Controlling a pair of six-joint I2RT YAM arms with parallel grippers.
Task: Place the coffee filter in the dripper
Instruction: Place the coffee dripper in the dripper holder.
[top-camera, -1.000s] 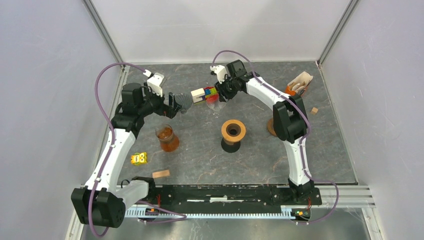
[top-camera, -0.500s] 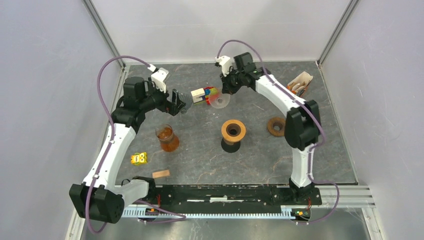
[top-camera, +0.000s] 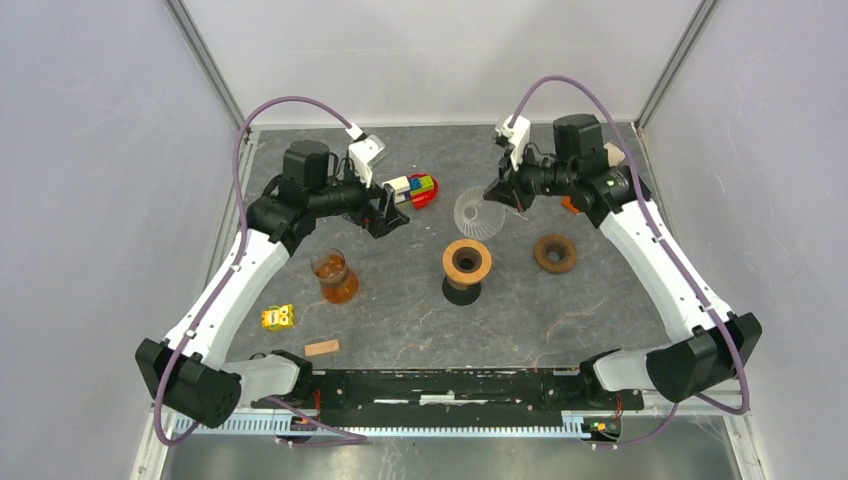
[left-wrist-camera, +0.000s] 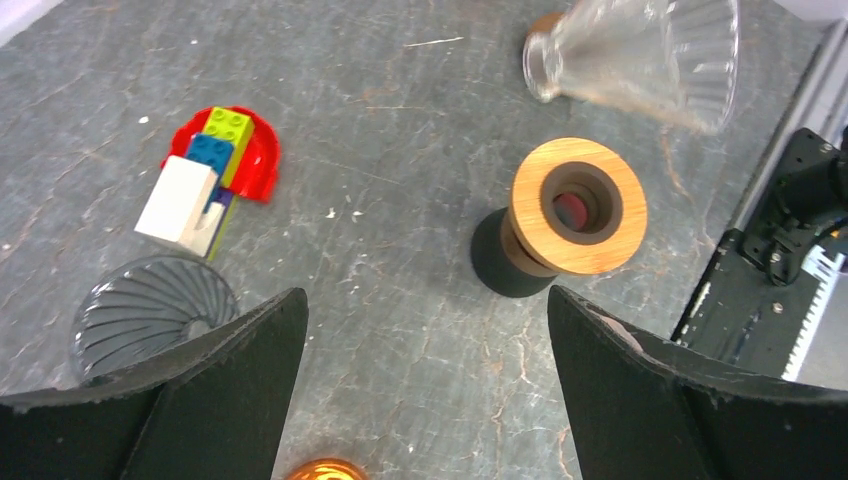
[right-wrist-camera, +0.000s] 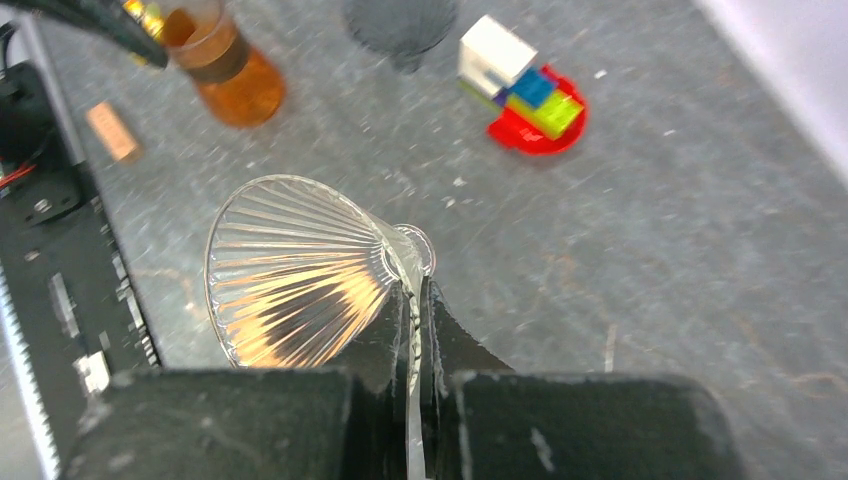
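Note:
My right gripper is shut on the rim of a clear ribbed glass dripper cone, held tilted in the air just behind the wood-topped black stand. In the right wrist view the cone is pinched between my right gripper's fingers. A grey ribbed cone-shaped filter lies on the table beside the toy bricks, left of my open, empty left gripper; it also shows in the right wrist view. In the top view my left gripper hides it.
Toy bricks on a red piece lie behind the left gripper. A glass of orange liquid stands at front left. A brown ring lies right of the stand. A yellow toy and a wooden block lie near the front.
My right arm swung right, carrying the glass cone from beside the bricks to behind the stand. My left gripper moved right, open.

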